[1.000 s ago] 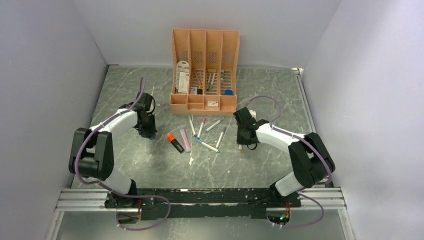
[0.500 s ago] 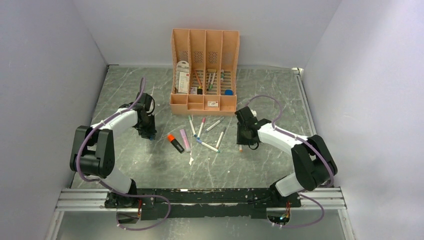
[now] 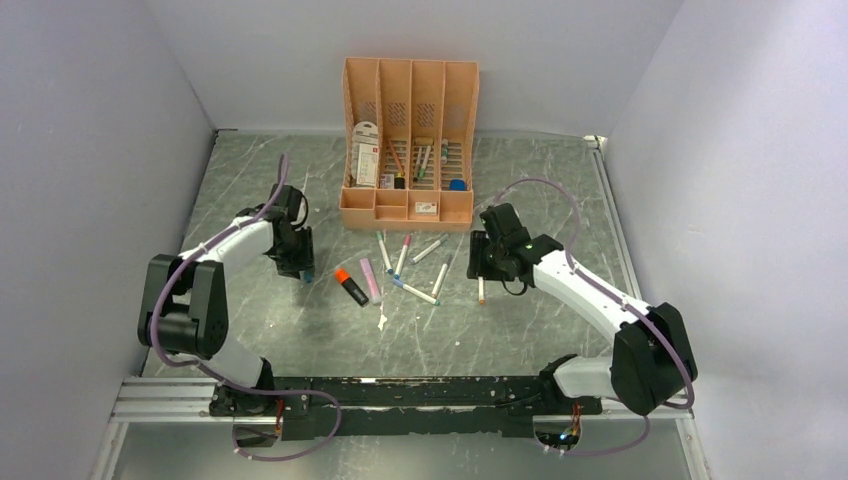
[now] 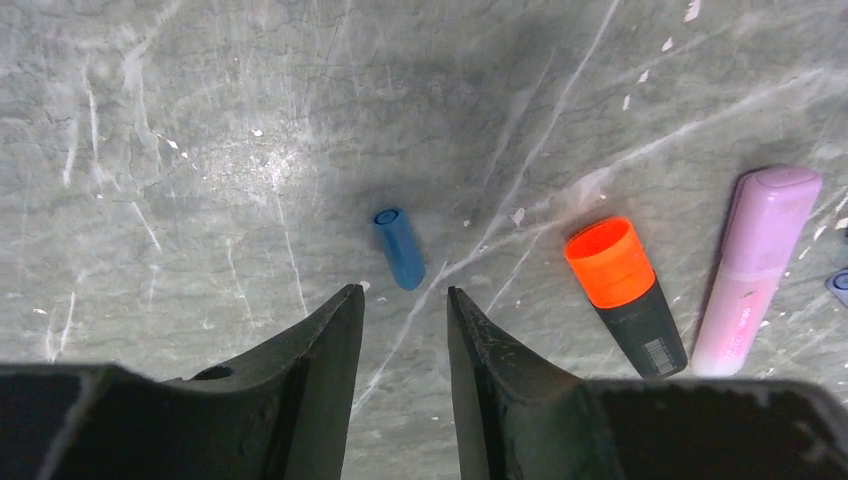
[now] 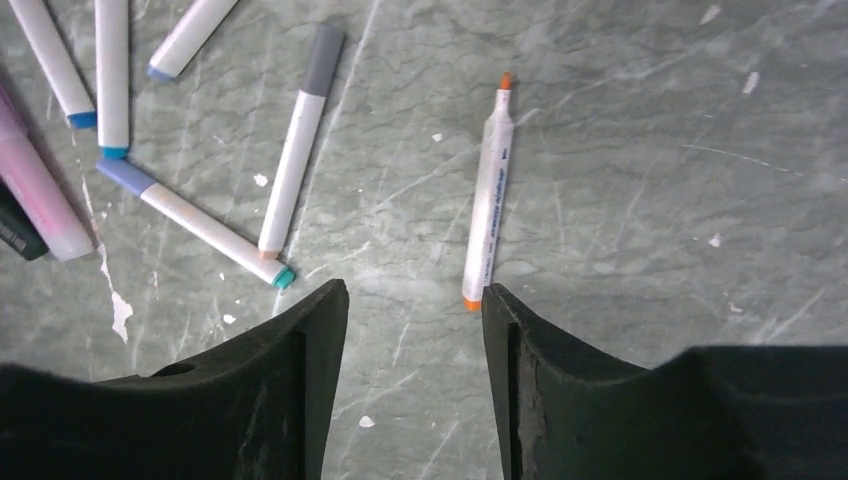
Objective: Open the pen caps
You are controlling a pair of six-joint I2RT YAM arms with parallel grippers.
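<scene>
Two grippers, both empty with jaws parted, low over the bench (image 4: 150, 120). Left gripper (image 4: 403, 292): a loose blue cap (image 4: 400, 248) lies on the bench at its 12 o'clock, just off the fingertips, touching nothing. Orange cap (image 4: 610, 262) is on its black highlighter at 2 o'clock, pink highlighter (image 4: 760, 255) just beside that. Right gripper (image 5: 412, 290): orange-tipped marker (image 5: 488, 195) at 12–1 o'clock, nib looks bare, so I'd call that one done. Capped markers fan out at its 10–11 o'clock, the nearest with the grey cap (image 5: 323, 58).

Judgement: next pen is the grey-capped marker or the orange highlighter. To do it clean:
- One gripper takes the barrel mid-length, square across it, and lifts it clear of its neighbours.
- The other pinches the cap only, not the seam.
- Pull straight along the pen axis, no bending.
- Pens lie close, so come in along a gap.

Organizer (image 3: 408, 212) is at the far side, 12 o'clock; leave its pens alone.
</scene>
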